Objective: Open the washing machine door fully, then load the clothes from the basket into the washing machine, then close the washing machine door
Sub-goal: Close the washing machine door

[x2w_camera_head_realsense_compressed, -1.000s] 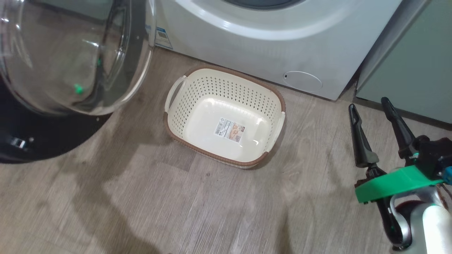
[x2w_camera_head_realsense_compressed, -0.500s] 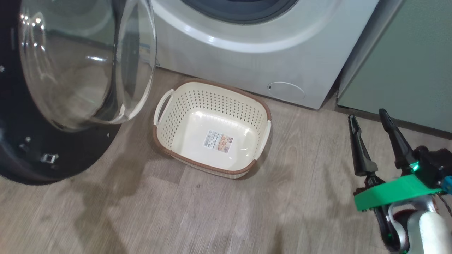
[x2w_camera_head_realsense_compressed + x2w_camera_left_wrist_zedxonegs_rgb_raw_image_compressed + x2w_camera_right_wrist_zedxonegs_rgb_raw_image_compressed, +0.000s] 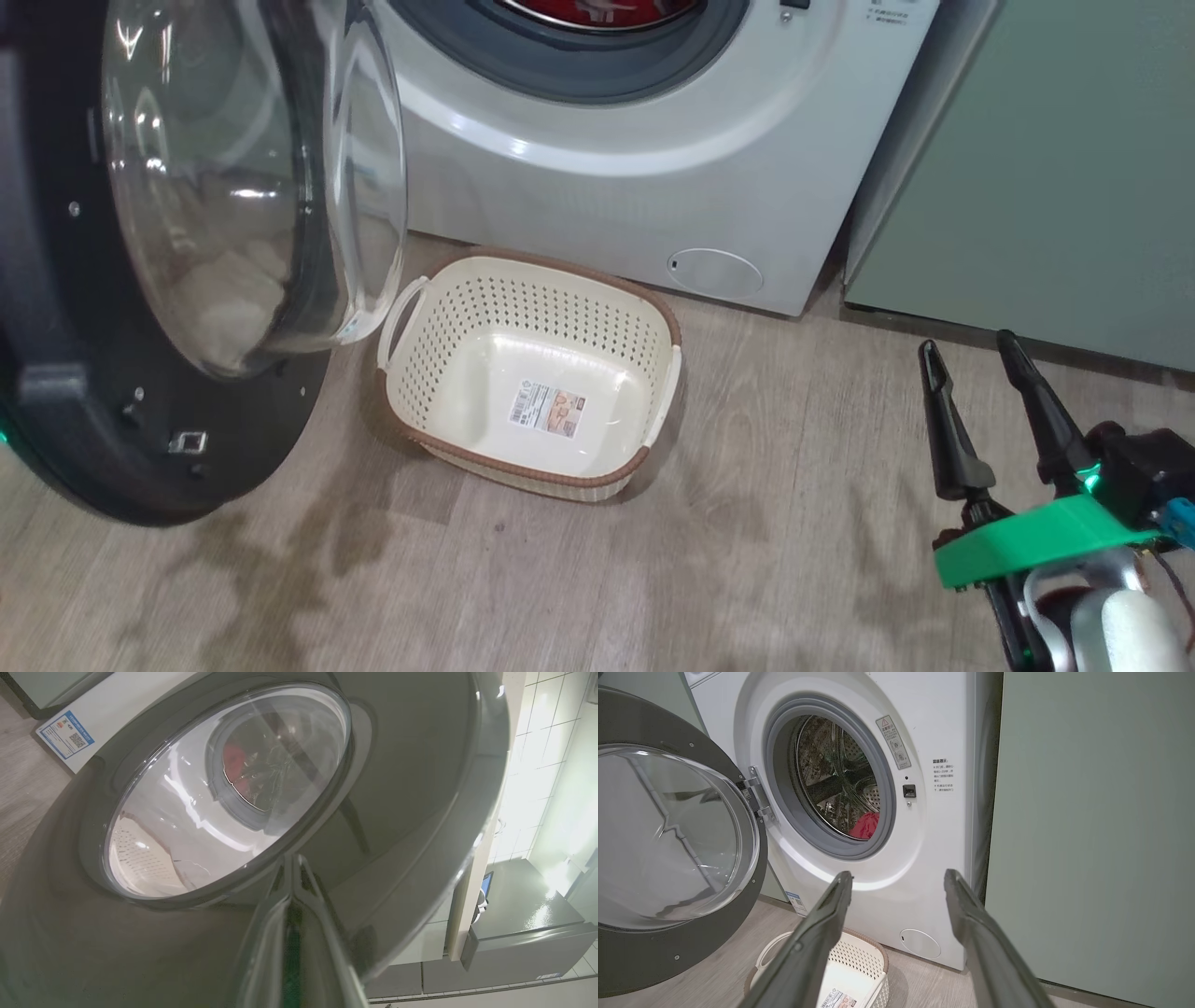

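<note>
The cream perforated basket (image 3: 485,317) is empty; left gripper (image 3: 292,858), tips together, must swing the nine-o'clock black-rimmed glass door (image 3: 233,187) shut, right gripper (image 3: 966,343) parted.

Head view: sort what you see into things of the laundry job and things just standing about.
Job in hand: washing machine, washing machine door, clothes in the drum, basket, right claw.
Just there: pale green cabinet, wood-look floor.
</note>
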You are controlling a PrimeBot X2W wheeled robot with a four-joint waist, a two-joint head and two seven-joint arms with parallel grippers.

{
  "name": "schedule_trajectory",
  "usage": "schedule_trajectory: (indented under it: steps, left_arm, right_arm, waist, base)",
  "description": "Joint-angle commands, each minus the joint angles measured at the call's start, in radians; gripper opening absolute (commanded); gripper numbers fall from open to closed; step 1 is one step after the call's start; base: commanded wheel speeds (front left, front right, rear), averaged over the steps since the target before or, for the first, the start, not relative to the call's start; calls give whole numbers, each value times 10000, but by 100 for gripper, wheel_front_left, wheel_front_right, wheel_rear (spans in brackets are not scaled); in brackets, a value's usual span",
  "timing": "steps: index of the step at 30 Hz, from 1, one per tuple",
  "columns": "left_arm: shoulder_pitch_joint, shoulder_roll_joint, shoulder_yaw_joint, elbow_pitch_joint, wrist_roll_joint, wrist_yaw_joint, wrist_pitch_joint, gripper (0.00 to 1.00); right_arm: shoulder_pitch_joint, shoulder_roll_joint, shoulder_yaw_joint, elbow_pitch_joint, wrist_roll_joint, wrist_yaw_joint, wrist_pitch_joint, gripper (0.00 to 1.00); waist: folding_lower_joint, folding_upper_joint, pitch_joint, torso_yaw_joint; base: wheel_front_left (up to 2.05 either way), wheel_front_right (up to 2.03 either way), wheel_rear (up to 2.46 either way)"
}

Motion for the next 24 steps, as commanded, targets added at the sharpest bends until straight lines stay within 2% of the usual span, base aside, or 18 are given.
schedule_trajectory:
  steps: [1,11,12,13,14,19,22,24]
  left_arm:
    - [-222,413,445,-420,-58,5,-53,0]
    - [-163,99,642,-560,17,77,-506,0]
    - [-179,66,690,-565,40,68,-604,30]
    - [-223,7,803,-559,23,47,-762,90]
    - [-304,-81,944,-546,-46,15,-928,100]
    - [-530,-261,1761,-411,527,-189,-2555,100]
    - [-550,-249,2004,-488,1567,-311,-3881,100]
    - [-404,-177,1931,-742,2667,-355,-4889,100]
  right_arm:
    - [-178,-66,229,-296,86,0,-81,100]
    - [-97,-66,217,-302,127,0,-106,100]
    - [-86,-66,214,-302,134,0,-111,100]
    - [-77,-66,213,-302,142,0,-117,100]
    - [-68,-66,208,-298,153,0,-126,100]
    - [-88,-66,241,-280,221,0,-165,100]
    - [-121,-66,213,-290,221,0,-189,100]
    - [-138,-66,175,-304,208,0,-199,100]
  waist:
    - [1,0,-39,-18]
    - [1,0,-143,46]
    - [1,0,-150,69]
    - [1,0,-150,95]
    - [1,0,-152,132]
    - [1,0,-133,277]
    - [1,0,-105,380]
    - [1,0,-90,463]
  base:
    - [0,0,0]
    - [0,0,0]
    - [0,0,0]
    - [0,0,0]
    - [0,0,0]
    - [0,0,0]
    - [0,0,0]
    - [0,0,0]
